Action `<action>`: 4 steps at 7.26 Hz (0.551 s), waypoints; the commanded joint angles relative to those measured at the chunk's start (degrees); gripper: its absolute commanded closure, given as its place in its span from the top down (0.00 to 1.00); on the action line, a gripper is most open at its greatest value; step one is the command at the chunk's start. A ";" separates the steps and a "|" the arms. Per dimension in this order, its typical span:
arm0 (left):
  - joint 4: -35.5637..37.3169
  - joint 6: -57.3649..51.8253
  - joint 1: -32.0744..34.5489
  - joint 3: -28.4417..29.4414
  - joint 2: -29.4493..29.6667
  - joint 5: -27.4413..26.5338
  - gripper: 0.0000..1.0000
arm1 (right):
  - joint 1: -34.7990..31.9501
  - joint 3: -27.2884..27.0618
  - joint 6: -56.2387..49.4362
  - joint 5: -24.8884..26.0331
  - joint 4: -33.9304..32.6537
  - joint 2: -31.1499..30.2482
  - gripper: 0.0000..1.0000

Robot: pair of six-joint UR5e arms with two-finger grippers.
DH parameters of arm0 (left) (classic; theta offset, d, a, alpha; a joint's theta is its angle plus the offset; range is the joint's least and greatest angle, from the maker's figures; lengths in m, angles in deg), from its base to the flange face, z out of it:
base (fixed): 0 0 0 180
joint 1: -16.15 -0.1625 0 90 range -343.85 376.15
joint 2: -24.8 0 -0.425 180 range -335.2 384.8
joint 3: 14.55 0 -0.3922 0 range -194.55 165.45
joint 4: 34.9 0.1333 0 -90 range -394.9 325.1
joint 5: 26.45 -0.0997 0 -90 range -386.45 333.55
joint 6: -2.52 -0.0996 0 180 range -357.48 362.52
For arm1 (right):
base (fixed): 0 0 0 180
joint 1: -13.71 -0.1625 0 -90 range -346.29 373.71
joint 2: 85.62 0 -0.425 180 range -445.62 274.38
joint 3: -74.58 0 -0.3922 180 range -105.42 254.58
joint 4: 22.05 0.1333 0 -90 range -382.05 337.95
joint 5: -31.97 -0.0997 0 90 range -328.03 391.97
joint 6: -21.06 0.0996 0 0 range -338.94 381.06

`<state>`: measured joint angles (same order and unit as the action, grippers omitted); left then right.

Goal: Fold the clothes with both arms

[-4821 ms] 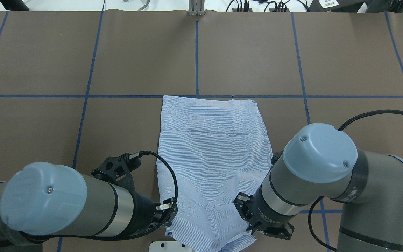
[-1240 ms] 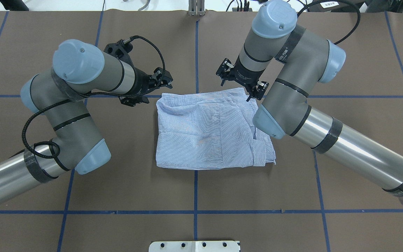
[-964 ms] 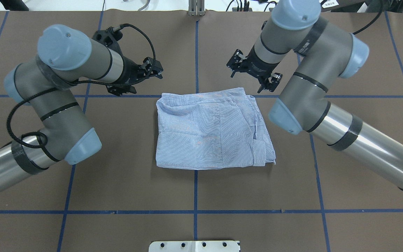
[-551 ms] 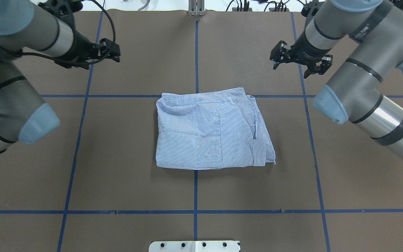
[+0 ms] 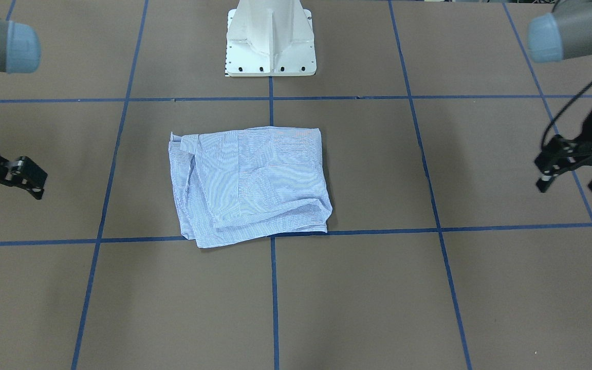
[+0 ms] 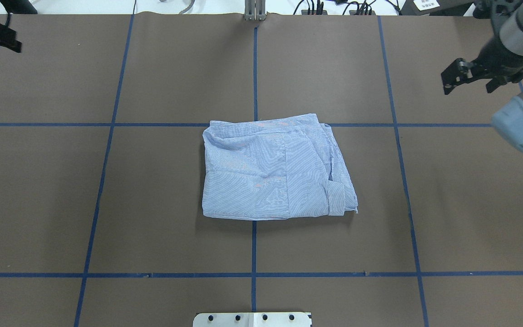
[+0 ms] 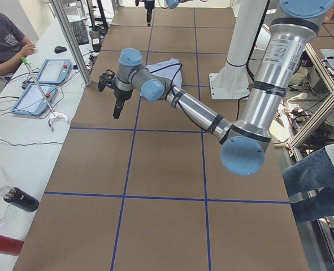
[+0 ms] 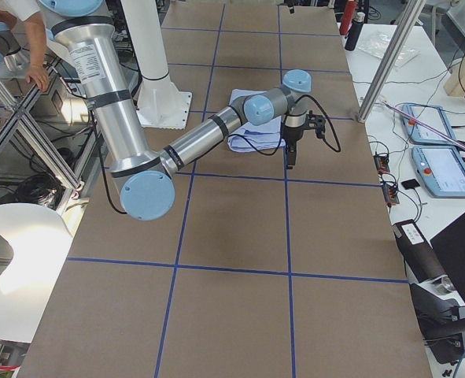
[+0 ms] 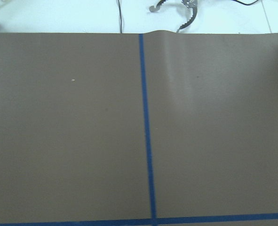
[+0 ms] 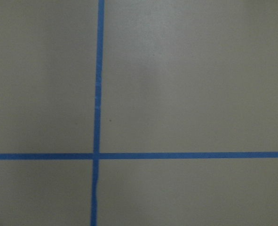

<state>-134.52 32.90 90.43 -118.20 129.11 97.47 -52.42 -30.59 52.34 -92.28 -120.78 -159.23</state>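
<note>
The folded shirt [image 6: 266, 168] lies flat, its long axis running left-right.

Table [image 6: 152, 204]: divided into squares by tape lines [image 6: 254, 68].
Shirt [image 6: 275, 170]: folded, lying flat at the table's middle, in front of the robot's base [image 5: 271, 41]. Its far edge runs along a cross line, and it lies across the centre line, with more of it on the robot's right.
Left gripper [image 5: 571, 180]: above the table, well apart from the shirt on its left, towards the far side.
Right gripper [image 6: 468, 84]: above the table, well apart from the shirt on its right, towards the far side.
Bench [image 7: 20, 147]: beyond the table's far edge, bearing tablets [image 7: 55, 70], a keyboard [image 7: 79, 32] and a bottle [image 7: 21, 199].
</note>
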 commanded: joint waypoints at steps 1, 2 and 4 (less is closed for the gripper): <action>-0.40 -19.57 11.45 7.46 -4.72 7.19 1.00 | -9.77 0.05 -18.80 -5.55 0.03 -9.23 1.00; -0.75 -25.14 13.85 7.93 -6.91 8.87 1.00 | -12.24 0.31 -19.32 -9.13 -0.40 -11.27 1.00; -5.91 -24.85 15.63 11.61 -8.16 8.45 1.00 | -17.69 1.01 -19.86 -9.34 0.56 -14.45 1.00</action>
<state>-137.59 9.10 104.74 -109.03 121.88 105.81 -66.35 -29.97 33.14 -100.84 -120.53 -171.84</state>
